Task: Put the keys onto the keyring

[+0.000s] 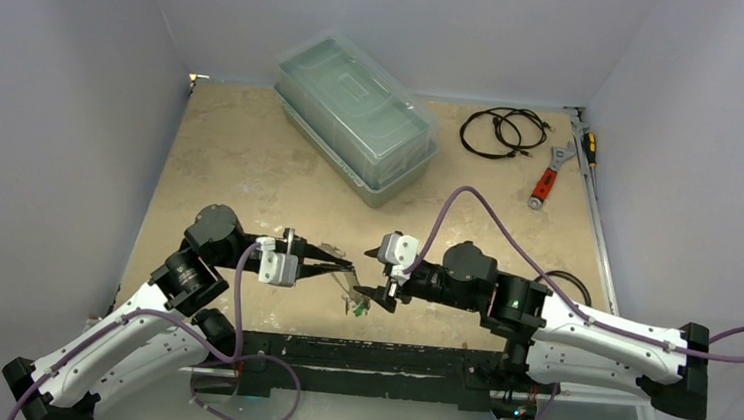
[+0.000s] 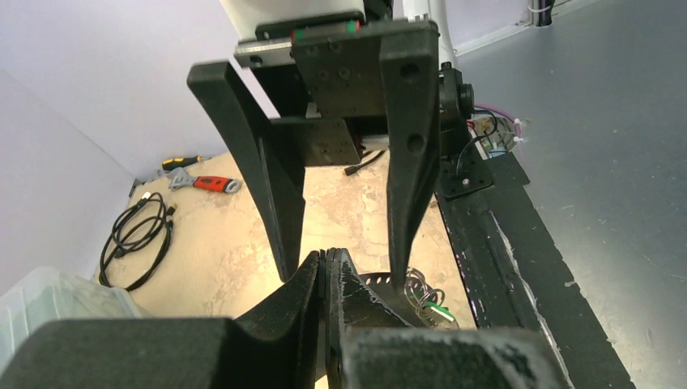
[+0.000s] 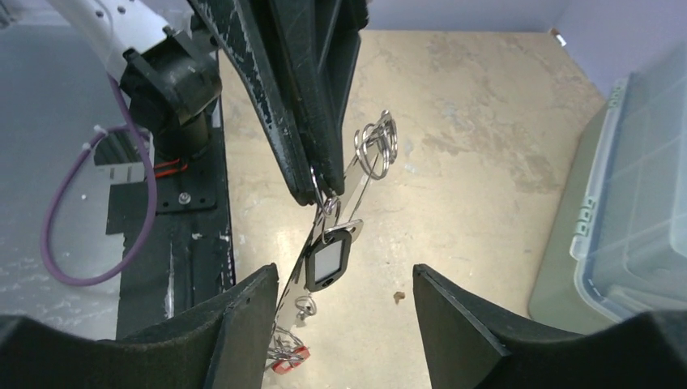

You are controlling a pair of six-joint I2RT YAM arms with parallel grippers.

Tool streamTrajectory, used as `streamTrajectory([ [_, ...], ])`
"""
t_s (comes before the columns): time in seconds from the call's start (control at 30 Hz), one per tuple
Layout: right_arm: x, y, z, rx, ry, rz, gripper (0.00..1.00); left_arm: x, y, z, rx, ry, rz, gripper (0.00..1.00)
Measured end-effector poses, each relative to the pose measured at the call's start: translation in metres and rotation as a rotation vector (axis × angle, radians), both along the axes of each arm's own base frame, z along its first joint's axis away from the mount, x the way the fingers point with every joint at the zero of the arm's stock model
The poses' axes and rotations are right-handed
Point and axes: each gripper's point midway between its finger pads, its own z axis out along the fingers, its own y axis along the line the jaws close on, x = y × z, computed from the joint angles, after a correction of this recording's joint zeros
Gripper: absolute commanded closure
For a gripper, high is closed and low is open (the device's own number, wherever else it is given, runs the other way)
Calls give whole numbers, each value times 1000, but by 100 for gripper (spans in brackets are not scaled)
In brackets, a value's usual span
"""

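Observation:
My left gripper is shut on the keyring, a thin silver plate with small holes that it holds on edge above the table. A black-framed tag and wire rings hang from the plate, and a red tag hangs at its low end. In the left wrist view a green tag lies among wire loops beside the plate. My right gripper is open, its fingers straddling the plate and the black tag without touching them. No key blades are distinguishable.
A clear lidded plastic bin stands at the back centre. A coiled black cable, a red-handled wrench and a screwdriver lie at the back right. The black mounting bar runs along the near edge.

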Motion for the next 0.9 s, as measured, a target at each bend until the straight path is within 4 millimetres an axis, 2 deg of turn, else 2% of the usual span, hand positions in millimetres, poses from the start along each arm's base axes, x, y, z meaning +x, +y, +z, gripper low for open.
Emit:
streamTrajectory([
  [0.13, -1, 5, -12, -34, 13, 15, 34, -1, 0, 1, -1, -2, -4, 100],
  [0.23, -1, 5, -11, -31, 12, 17, 34, -1, 0, 1, -2, -3, -5, 100],
  [0.33, -4, -1, -3, -3, 3, 17, 35, -1, 1, 1, -3, -3, -5, 100],
  [0.5, -4, -19, 26, 94, -21, -20, 35, -2, 1, 2, -5, -5, -5, 100],
  [0.6, 4, -22, 27, 105, -22, -70, 36, -2, 1, 2, -5, -5, -5, 100],
  [0.67, 9, -18, 18, 77, -14, -91, 36, -2, 1, 2, -4, -5, -5, 100],
  [0.9, 11, 4, -45, -119, 51, -62, 36, -2, 1, 1, -2, -2, -2, 100],
])
